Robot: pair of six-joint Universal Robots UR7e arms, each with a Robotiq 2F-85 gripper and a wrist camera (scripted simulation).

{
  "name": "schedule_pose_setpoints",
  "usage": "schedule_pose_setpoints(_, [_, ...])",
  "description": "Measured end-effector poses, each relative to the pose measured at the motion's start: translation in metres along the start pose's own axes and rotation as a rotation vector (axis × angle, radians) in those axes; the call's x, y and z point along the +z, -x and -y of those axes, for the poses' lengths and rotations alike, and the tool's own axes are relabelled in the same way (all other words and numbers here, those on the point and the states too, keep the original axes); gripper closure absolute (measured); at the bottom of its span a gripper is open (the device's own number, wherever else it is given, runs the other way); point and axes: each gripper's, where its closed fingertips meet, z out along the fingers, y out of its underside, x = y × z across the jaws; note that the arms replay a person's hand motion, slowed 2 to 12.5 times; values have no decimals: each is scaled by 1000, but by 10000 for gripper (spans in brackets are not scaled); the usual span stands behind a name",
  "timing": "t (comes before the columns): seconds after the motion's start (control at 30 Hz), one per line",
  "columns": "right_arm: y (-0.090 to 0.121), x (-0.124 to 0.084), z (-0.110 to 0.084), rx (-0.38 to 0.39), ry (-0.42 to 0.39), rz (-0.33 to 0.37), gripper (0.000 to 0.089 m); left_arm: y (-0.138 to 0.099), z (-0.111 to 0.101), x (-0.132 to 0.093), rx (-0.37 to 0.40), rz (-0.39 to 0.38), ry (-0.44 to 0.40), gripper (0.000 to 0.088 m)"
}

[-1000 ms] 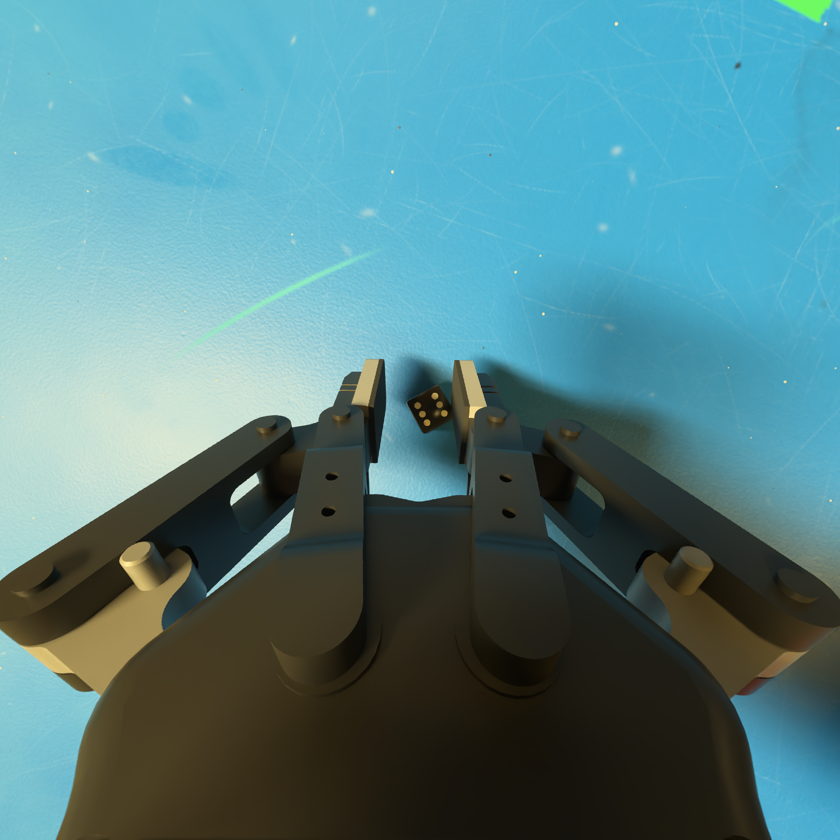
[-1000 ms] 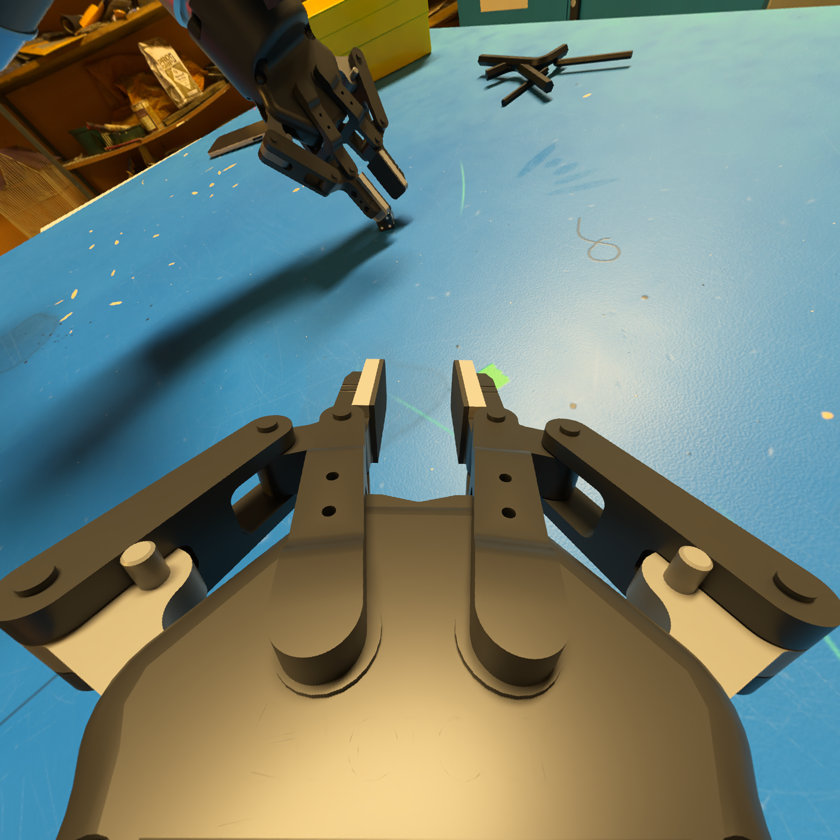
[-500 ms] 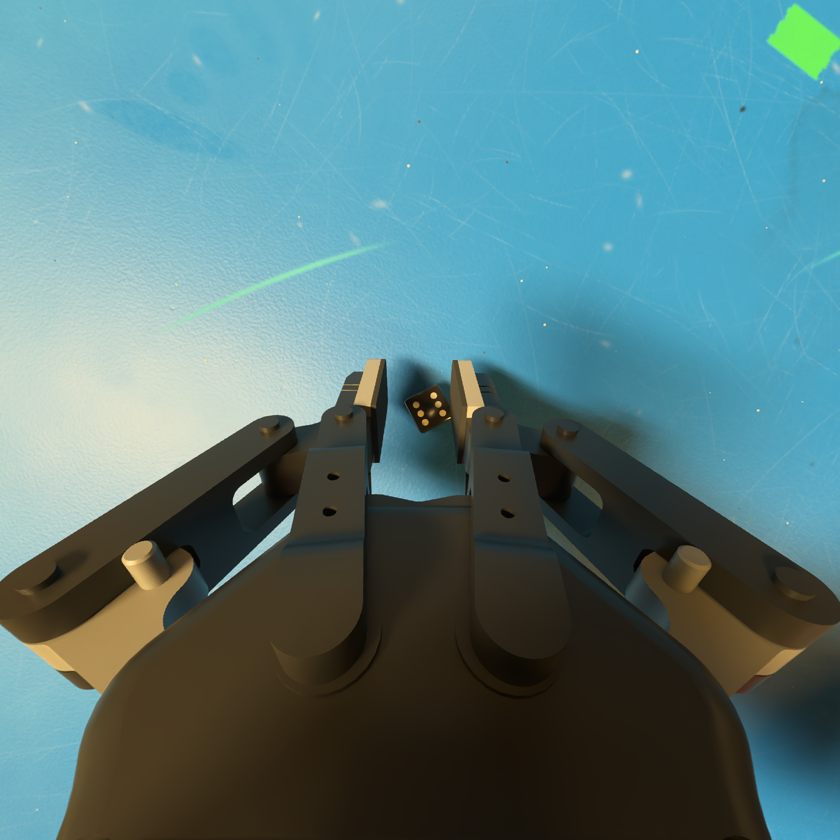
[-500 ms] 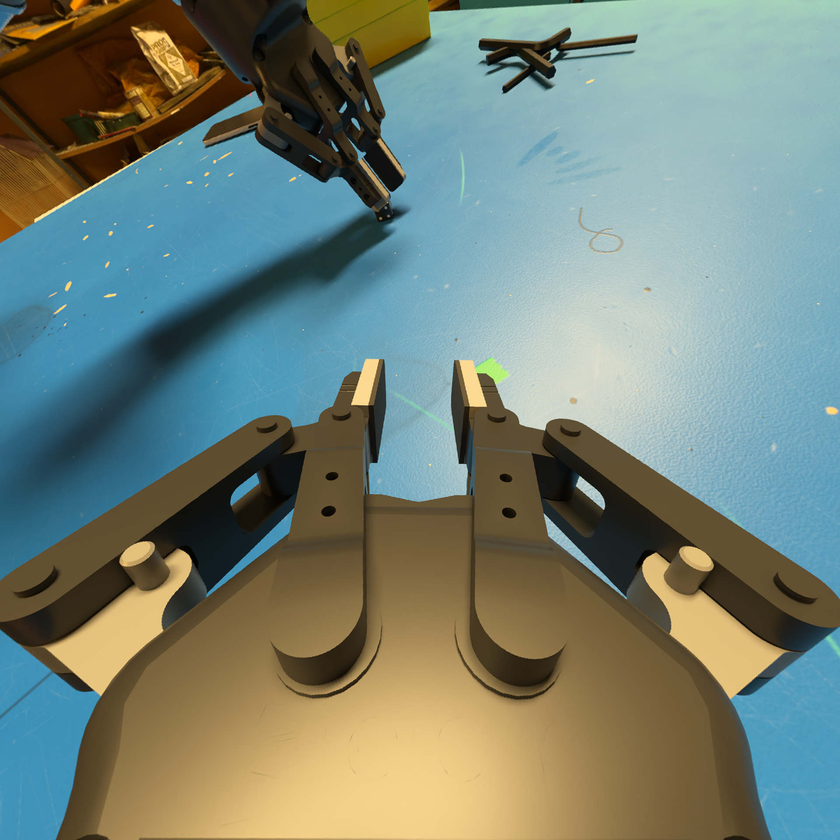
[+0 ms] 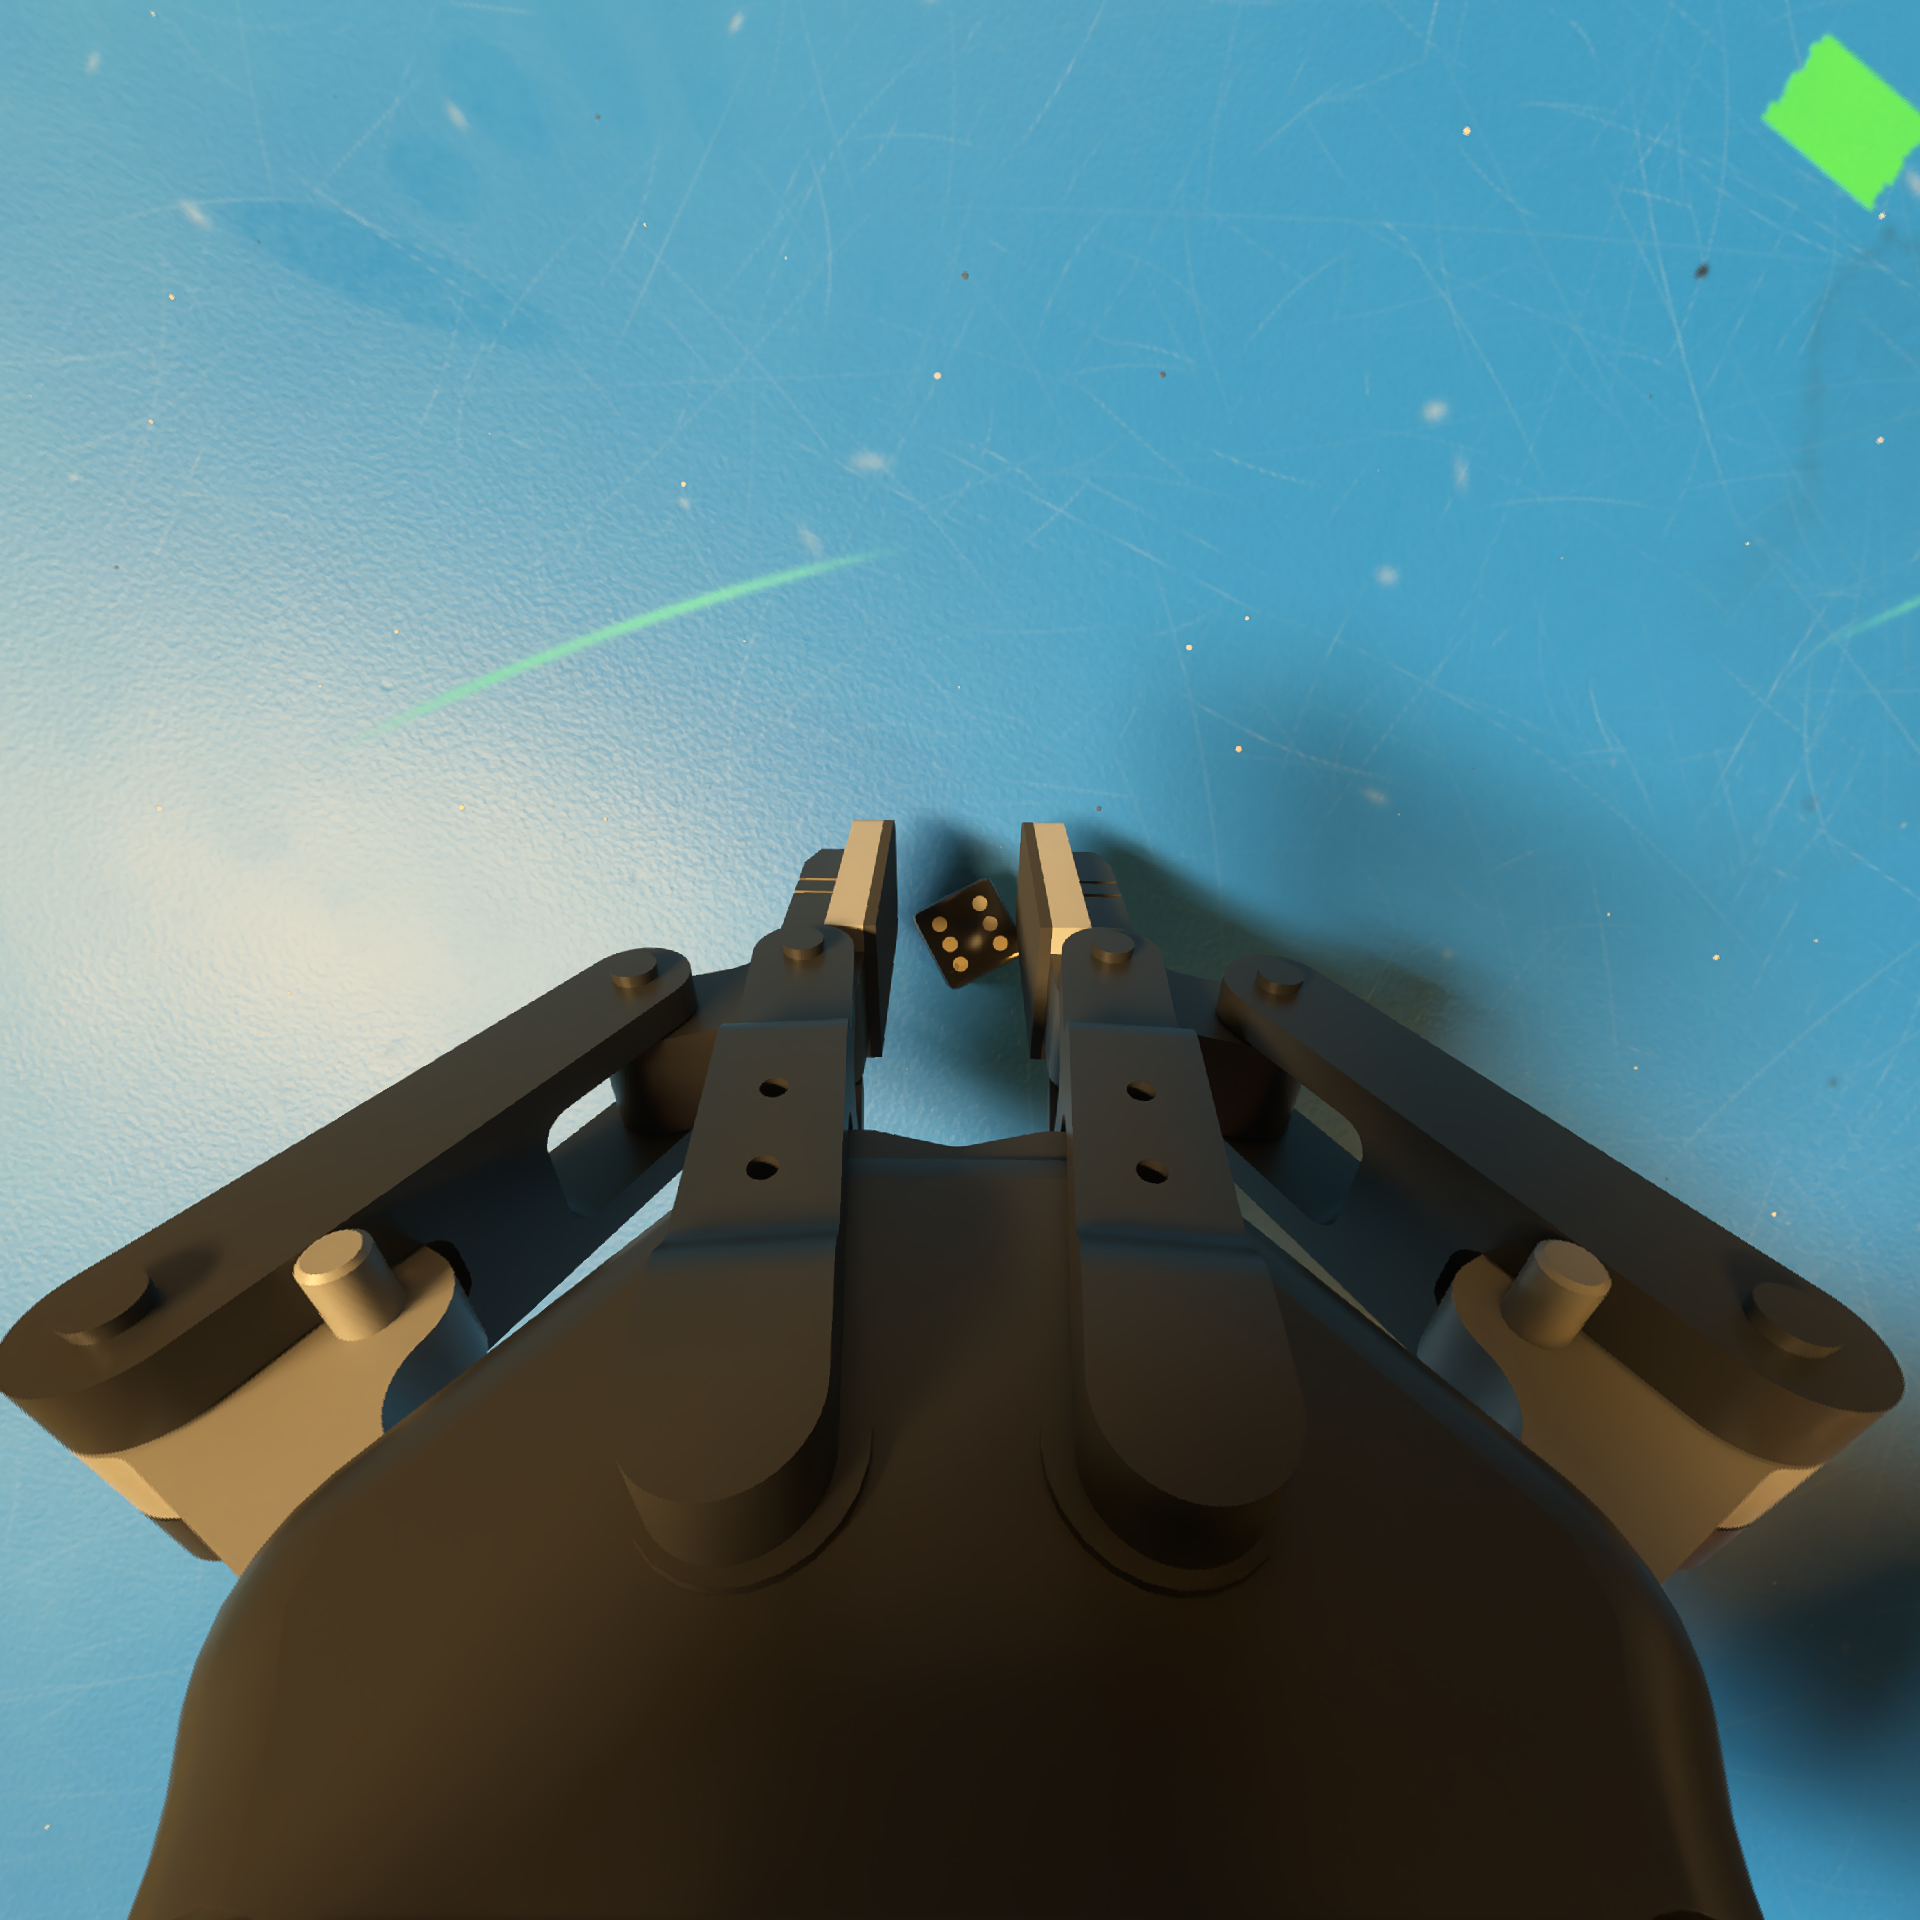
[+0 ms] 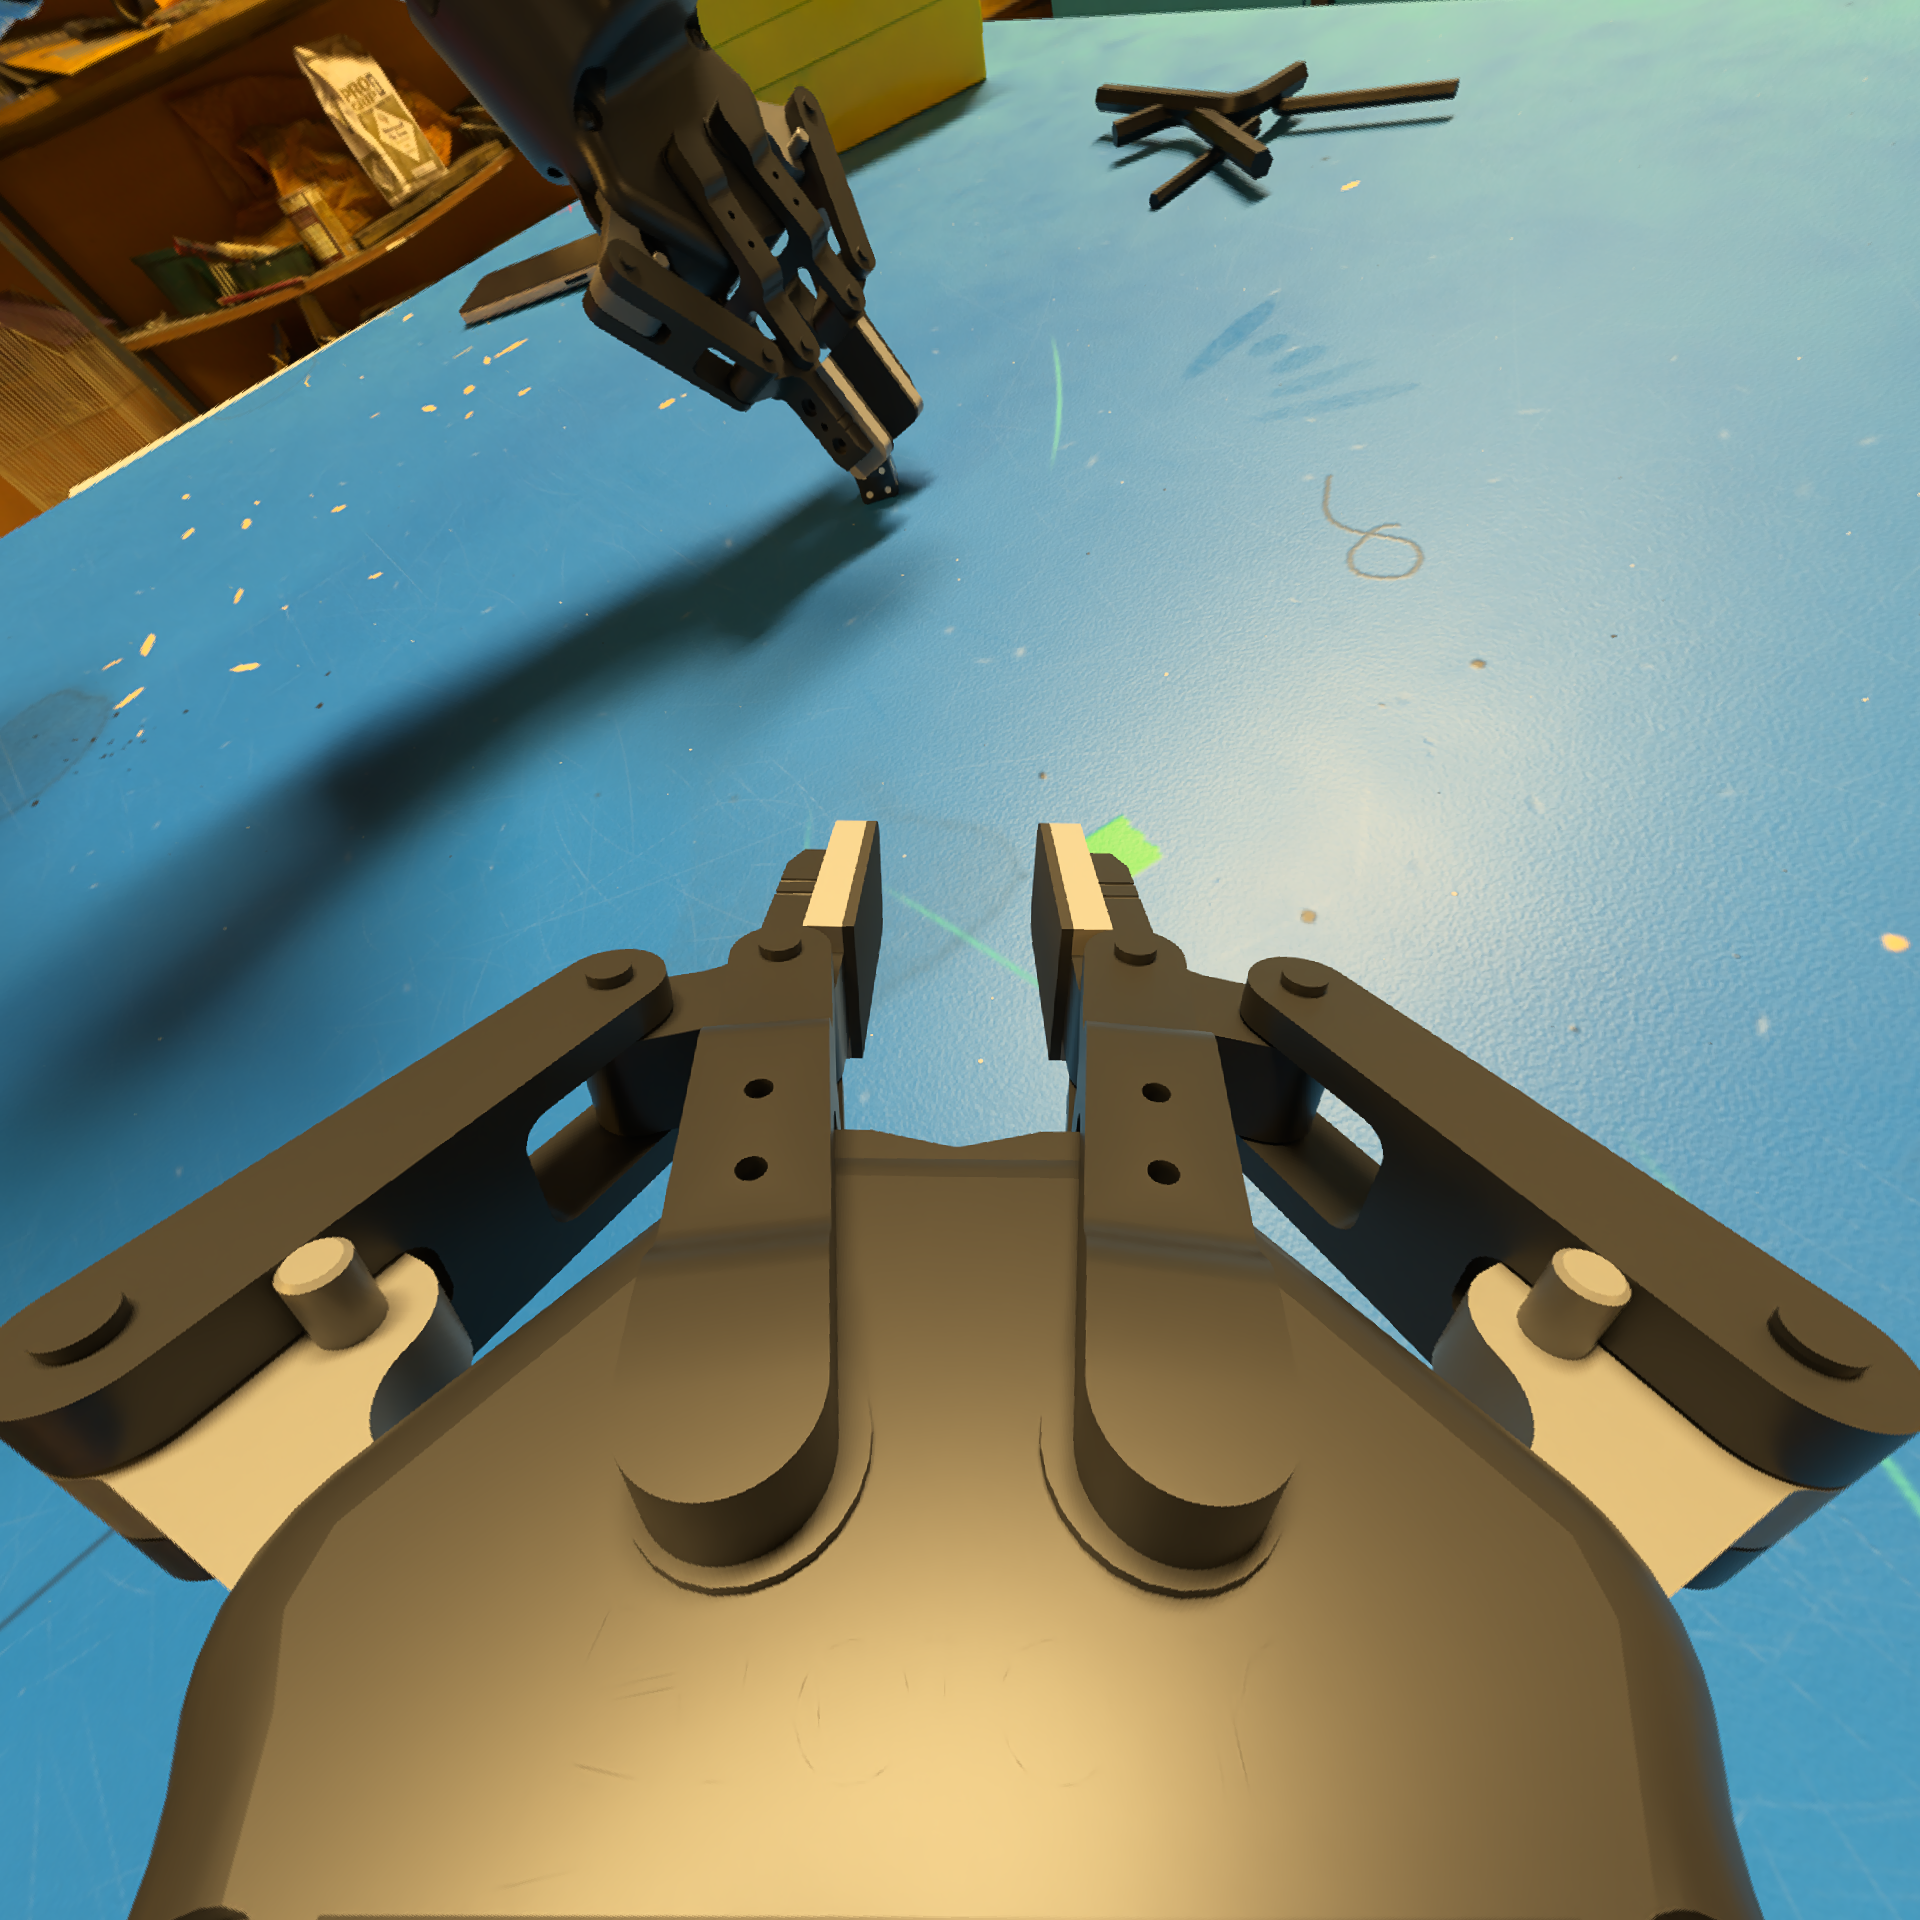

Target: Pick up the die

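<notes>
The die (image 5: 966,932) is small and black with pale pips. It lies tilted on the blue table between the fingers of my left gripper (image 5: 958,862). The jaws stand open around it; the right pad (image 5: 1049,894) is at the die's edge and a narrow gap shows beside the left pad (image 5: 868,883). In the right wrist view the left gripper (image 6: 875,457) reaches steeply down to the table with the die (image 6: 879,484) at its fingertips. My right gripper (image 6: 956,862) is open and empty, hovering over the table well short of the die.
A green tape patch (image 5: 1844,120) lies far right of the die, and also shows just past my right fingertips (image 6: 1122,842). Crossed black sticks (image 6: 1216,120), a yellow box (image 6: 852,52) and a grey flat slab (image 6: 530,286) sit at the table's far side. Shelving (image 6: 208,156) stands beyond the left edge.
The left jaws have narrowed slightly around the die. The left wrist view has shifted, bringing the green tape further into view. The right wrist view has moved a little.
</notes>
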Motion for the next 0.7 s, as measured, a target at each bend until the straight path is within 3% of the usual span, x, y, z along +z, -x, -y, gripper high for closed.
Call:
schedule_pose_setpoints(0.2, [0, 0, 0, 0, -2, 1, 628, -1, 0, 0, 1, 6, 1, 698])
schedule_pose_setpoints(0.7, [1, -2, 2, 2, -12, 4, 629, 0, -1, -1, -2, 33, 1, 664])
